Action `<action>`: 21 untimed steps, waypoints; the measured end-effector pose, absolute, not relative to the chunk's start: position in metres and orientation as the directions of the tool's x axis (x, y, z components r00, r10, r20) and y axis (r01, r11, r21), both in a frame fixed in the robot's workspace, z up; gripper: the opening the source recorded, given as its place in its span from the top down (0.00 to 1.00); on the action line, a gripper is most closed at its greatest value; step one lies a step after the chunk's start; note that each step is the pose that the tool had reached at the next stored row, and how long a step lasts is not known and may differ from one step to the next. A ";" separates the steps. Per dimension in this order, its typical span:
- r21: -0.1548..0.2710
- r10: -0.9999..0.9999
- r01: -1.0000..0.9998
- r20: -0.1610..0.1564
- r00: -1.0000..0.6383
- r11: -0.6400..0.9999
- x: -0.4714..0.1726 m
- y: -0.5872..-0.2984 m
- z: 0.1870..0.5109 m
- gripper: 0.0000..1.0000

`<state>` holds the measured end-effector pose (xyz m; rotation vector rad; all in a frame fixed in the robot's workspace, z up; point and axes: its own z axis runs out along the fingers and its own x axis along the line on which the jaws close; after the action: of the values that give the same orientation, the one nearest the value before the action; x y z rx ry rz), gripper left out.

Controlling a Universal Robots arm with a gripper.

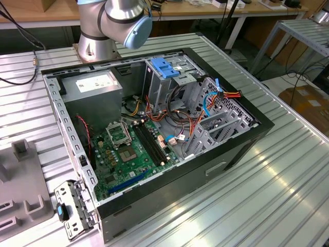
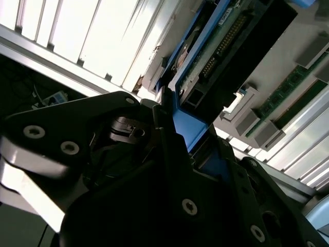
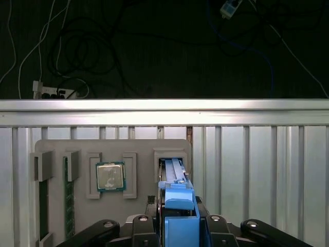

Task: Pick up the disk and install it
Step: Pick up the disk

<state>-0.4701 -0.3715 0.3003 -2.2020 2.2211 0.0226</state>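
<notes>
Exterior view: a black open-sided computer case (image 1: 241, 149) lies on a ribbed aluminium table (image 1: 267, 195). Inside are a green motherboard (image 1: 123, 159), a grey power-supply box (image 1: 97, 95) whose white sticker (image 1: 94, 82) carries print too small to tell, and a metal drive cage with a blue plastic top (image 1: 164, 67). The silver-and-blue robot arm (image 1: 115, 20) rises behind the case.

First wrist view: the black gripper (image 3: 179, 218) is clamped on the disk (image 3: 177, 193), a flat drive seen edge-on with a blue plastic rail. Its far end reaches a slot in a grey moulded tray (image 3: 139, 149), beside a square metal processor chip (image 3: 110, 176).

Second wrist view: the gripper (image 2: 187, 131) pinches the disk (image 2: 231, 56) by its blue rail. The dark slab and its connector pins project beyond the fingertips.
</notes>
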 end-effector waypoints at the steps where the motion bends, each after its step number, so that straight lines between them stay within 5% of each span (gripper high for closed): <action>1: 0.000 -1.000 -1.000 -0.020 -0.009 0.009 -0.470 -0.372 0.299 0.63; 21: 0.000 -1.000 -1.000 -0.021 -0.009 0.009 -0.470 -0.372 0.302 0.63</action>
<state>-0.4701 -0.3715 0.3022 -2.2017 2.2207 0.0231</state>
